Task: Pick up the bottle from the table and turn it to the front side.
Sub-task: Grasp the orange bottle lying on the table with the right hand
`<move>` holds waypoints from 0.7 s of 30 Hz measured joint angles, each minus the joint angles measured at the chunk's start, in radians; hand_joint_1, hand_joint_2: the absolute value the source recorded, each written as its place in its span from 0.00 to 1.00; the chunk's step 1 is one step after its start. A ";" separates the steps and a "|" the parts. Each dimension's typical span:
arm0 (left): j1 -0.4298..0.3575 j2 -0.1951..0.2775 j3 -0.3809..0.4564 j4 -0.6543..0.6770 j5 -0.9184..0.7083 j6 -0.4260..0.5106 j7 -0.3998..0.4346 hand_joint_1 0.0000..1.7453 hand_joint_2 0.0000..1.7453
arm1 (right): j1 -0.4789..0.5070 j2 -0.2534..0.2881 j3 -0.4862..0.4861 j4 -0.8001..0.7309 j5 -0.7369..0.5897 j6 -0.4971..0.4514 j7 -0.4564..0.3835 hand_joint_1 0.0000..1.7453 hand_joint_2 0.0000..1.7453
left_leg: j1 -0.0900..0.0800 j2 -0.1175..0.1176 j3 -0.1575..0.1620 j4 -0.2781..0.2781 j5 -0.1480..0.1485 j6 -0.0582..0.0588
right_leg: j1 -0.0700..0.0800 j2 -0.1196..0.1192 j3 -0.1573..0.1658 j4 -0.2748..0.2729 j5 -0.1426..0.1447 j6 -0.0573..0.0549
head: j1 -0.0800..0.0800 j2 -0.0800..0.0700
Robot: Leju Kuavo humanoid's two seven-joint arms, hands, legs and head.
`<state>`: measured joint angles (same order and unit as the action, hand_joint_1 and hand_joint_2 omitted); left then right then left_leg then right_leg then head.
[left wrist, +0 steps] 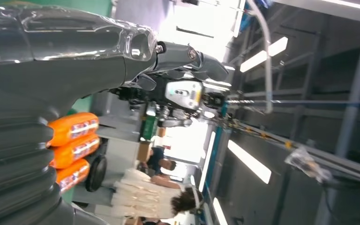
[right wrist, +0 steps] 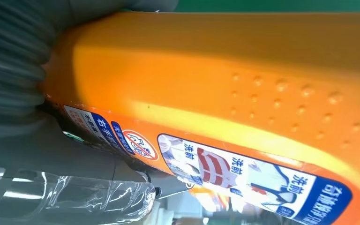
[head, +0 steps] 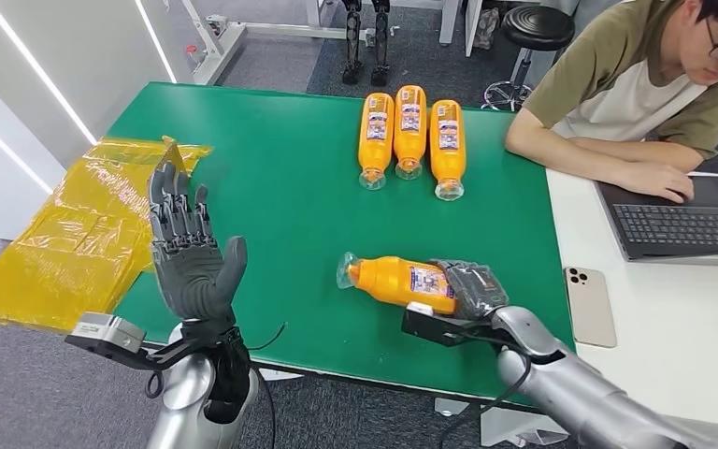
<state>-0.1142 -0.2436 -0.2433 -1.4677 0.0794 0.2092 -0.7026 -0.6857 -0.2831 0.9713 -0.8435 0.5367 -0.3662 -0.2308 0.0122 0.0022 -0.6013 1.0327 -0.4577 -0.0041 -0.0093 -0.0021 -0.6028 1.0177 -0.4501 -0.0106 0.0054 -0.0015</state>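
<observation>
Green counter (head: 290,215) in what looks like a lab or workshop, with a white desk butted up on the right. So the bottle in play is the orange bottle (head: 400,281) held sideways above the counter near the front edge, roughly at 5 o'clock over the green, clear cap end pointing toward 9 o'clock. The right robot hand (head: 467,288) is wrapped around its base end, fingers clamped on it, and the right wrist view has the label (right wrist: 243,173) sitting off to one side of the body, not squarely facing up. My guess is that's the point: grab low on the body so it can be lifted and rolled until the label faces front.

The left robot hand (head: 187,253) is up at about 8 o'clock, palm raised, fingers spread, holding nothing, and on the move.

Count: four orange bottles total, one in the grip plus three bottles (head: 410,136) lined up side by side at 12 o'clock, labels up, probably the finished ones. One yellow plastic sheet (head: 75,243) off the left edge, one phone (head: 590,306), one laptop (head: 687,220), one person (head: 636,94) sitting at it.
</observation>
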 joint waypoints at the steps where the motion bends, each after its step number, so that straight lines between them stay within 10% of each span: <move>1: -0.004 -0.001 -0.002 0.025 0.011 0.002 0.000 0.00 1.00 | 0.032 0.020 -0.040 -0.019 0.004 -0.047 -0.014 1.00 1.00 | 0.000 -0.001 0.000 0.000 0.000 0.000 | 0.000 -0.001 0.000 0.000 0.000 0.000 | 0.000 0.000; 11: -0.100 -0.011 -0.096 0.331 0.036 -0.139 0.022 0.00 1.00 | 0.266 0.204 -0.358 -0.201 -0.052 -0.283 -0.267 1.00 1.00 | 0.000 -0.001 -0.001 0.000 0.000 0.000 | 0.000 -0.001 -0.001 0.000 0.000 0.000 | 0.000 0.000; 21: -0.120 -0.015 -0.137 0.409 -0.010 -0.221 0.030 0.00 1.00 | 0.326 0.263 -0.383 -0.212 0.012 -0.236 -0.211 1.00 1.00 | 0.000 0.000 -0.001 0.000 0.000 0.000 | 0.000 0.000 -0.001 0.000 0.000 0.000 | 0.000 0.000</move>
<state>-0.2340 -0.2590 -0.3802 -1.0587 0.0692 -0.0121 -0.6729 -0.3600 -0.0203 0.5879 -1.0551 0.5488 -0.6020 -0.4422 0.0118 0.0019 -0.6025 1.0324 -0.4577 -0.0041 -0.0096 -0.0024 -0.6034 1.0172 -0.4503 -0.0106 0.0053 -0.0015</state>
